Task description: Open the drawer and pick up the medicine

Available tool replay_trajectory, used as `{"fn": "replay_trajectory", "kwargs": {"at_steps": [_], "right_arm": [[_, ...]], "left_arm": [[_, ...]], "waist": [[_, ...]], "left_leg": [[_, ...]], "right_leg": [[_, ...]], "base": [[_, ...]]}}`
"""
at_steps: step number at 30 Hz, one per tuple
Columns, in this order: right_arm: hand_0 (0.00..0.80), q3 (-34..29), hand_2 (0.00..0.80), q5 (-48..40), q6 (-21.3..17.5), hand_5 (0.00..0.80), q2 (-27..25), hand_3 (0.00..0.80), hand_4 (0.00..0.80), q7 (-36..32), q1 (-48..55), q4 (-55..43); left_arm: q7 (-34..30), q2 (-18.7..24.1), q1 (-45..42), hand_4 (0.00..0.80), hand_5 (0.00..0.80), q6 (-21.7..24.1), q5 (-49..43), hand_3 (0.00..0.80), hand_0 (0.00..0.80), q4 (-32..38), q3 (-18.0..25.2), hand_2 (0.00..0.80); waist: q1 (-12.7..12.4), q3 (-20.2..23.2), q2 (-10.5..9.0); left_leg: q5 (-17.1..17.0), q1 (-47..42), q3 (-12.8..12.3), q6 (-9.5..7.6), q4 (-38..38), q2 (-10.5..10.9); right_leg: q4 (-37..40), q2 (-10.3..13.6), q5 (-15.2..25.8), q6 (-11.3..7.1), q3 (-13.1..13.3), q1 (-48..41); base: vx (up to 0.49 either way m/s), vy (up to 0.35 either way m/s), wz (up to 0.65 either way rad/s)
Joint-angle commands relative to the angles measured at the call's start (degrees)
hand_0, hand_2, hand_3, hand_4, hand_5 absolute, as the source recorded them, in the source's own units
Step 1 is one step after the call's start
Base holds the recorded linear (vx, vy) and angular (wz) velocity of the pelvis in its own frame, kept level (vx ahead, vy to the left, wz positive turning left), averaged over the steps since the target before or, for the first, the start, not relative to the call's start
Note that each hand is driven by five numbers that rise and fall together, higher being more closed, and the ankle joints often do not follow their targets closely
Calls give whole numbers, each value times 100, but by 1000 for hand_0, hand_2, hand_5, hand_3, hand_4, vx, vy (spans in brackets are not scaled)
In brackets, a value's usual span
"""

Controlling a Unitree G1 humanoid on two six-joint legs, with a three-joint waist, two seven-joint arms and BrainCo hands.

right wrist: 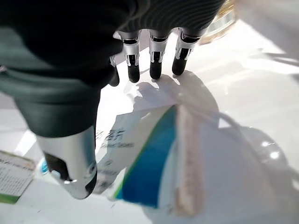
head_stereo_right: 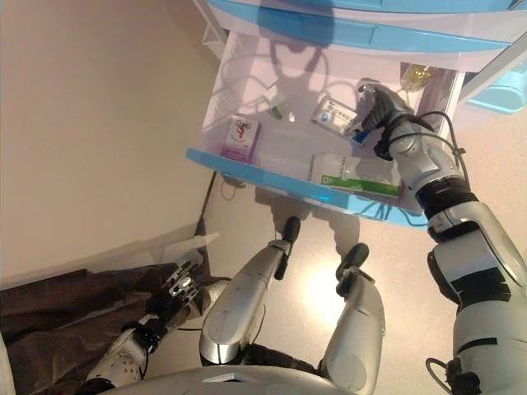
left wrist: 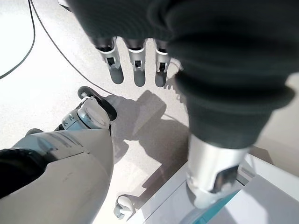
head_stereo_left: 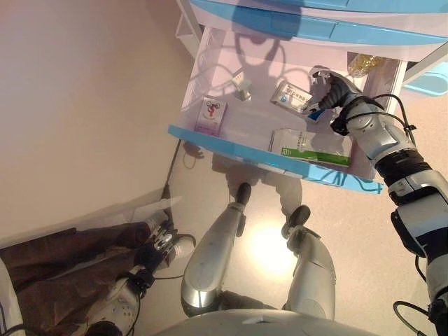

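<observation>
The drawer with a light blue front stands pulled out. Inside lie a white-and-blue medicine box, a larger white-and-green box, a purple box and a small vial. My right hand reaches into the drawer at the right end of the white-and-blue box. In the right wrist view its fingers are straight and the box lies tilted between them and the thumb. My left hand hangs low at the lower left, open and empty.
Closed blue drawers sit above the open one. A yellowish bottle stands in the drawer's back right corner. A person's legs in brown trousers show at the lower left, with a beige wall to the left.
</observation>
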State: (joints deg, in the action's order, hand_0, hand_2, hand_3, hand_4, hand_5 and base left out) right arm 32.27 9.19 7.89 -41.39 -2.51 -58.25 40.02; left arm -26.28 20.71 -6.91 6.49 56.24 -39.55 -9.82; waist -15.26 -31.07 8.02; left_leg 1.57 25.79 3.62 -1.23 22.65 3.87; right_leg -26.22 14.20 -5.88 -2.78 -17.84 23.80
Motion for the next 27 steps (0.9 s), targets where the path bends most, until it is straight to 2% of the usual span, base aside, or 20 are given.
{"fn": "replay_trajectory", "kwargs": {"at_steps": [1,6,11,18,22,27], "right_arm": [[0,230,0,94,-77,0,321,0,0,-249,278,-418],[0,312,0,341,-6,0,436,0,0,-342,207,-533],[0,345,0,412,223,0,545,0,0,-457,137,-614],[0,506,0,644,523,0,716,0,0,-576,101,-271],[0,567,0,1029,558,0,815,0,0,-474,76,59],[0,584,0,1121,685,0,907,0,0,103,6,729]], "left_arm": [[-9,126,-513,0,0,128,-74,0,0,66,-168,0],[6,115,-454,0,0,118,-103,0,0,65,-150,0],[53,106,-407,0,0,87,-106,0,0,34,-139,0],[24,89,-355,0,0,87,-141,0,0,-70,-115,0],[25,79,-301,0,0,119,-121,0,0,-87,-174,0],[102,58,-262,0,0,146,-106,0,0,-110,-239,0]], "waist": [[-142,127,-68],[-156,127,-98],[-176,127,-144],[-224,127,-165],[-256,127,-139],[-318,127,-82]], "left_leg": [[351,-141,-265,-103,-388,101],[338,-165,-275,-96,-414,78],[337,-142,-248,-88,-387,71],[339,-98,-218,-84,-363,55],[356,-55,-202,-88,-314,70],[372,-1,-163,-104,-279,85]], "right_leg": [[-596,-185,-557,20,-40,-32],[-594,-190,-559,11,-53,-58],[-634,-203,-564,7,-57,-49],[-677,-212,-592,28,-80,-21],[-723,-191,-607,34,-96,10],[-748,-182,-619,50,-112,44]], "base": [[0,0,0],[0,0,0],[7,-4,2],[4,-6,2],[0,0,0],[0,0,0]]}}
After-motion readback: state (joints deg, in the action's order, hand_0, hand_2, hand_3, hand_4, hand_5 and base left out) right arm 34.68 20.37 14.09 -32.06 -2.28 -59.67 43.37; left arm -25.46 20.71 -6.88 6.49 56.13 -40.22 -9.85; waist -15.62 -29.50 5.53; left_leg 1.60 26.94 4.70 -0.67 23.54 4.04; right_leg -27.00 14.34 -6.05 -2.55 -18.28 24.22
